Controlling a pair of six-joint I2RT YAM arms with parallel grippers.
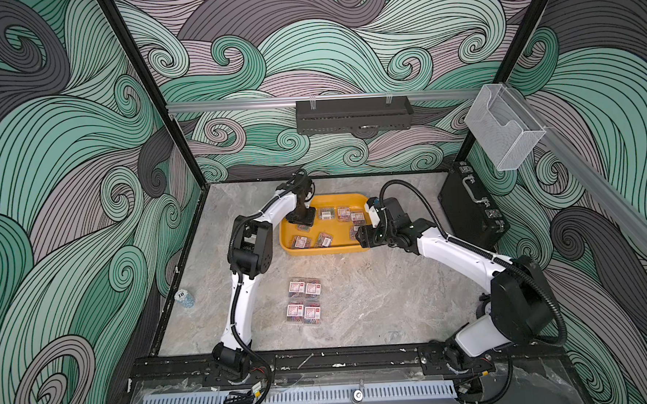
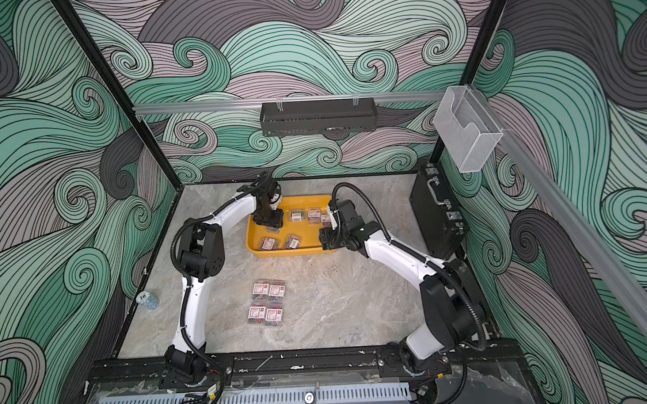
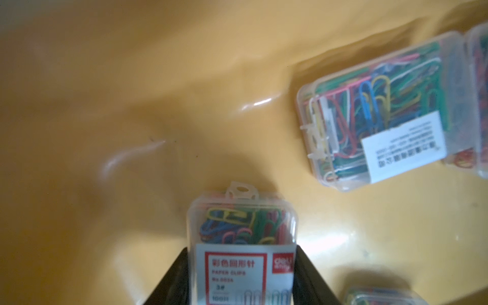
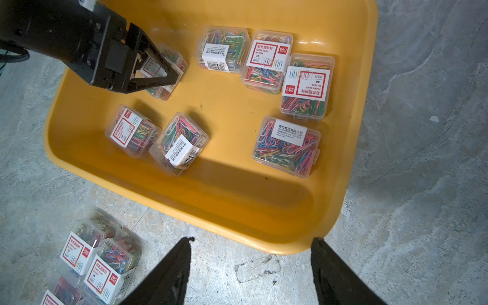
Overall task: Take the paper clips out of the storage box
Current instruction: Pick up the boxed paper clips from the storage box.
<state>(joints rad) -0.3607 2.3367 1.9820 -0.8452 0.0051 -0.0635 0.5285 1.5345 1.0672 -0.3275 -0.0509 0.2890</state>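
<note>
Marble tabletop (image 1: 357,303): four paper clips (image 1: 305,302) boxes out; seven in storage box (image 1: 328,249), one pinched by left gripper (image 3: 241,253); right gripper (image 4: 252,243) spread, empty.

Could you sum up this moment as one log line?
left gripper: clamped on paper clip box in yellow tray | right gripper: open, empty | four boxes on table

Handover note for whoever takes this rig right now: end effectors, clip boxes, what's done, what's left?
Left end effector: shut on one paper clip box inside the storage box, not yet lifted out.
Right end effector: open, empty, over the storage box's near corner.
Done: four boxes sit grouped on the table.
Left: the gripped one plus six more boxes in the storage box.
</note>
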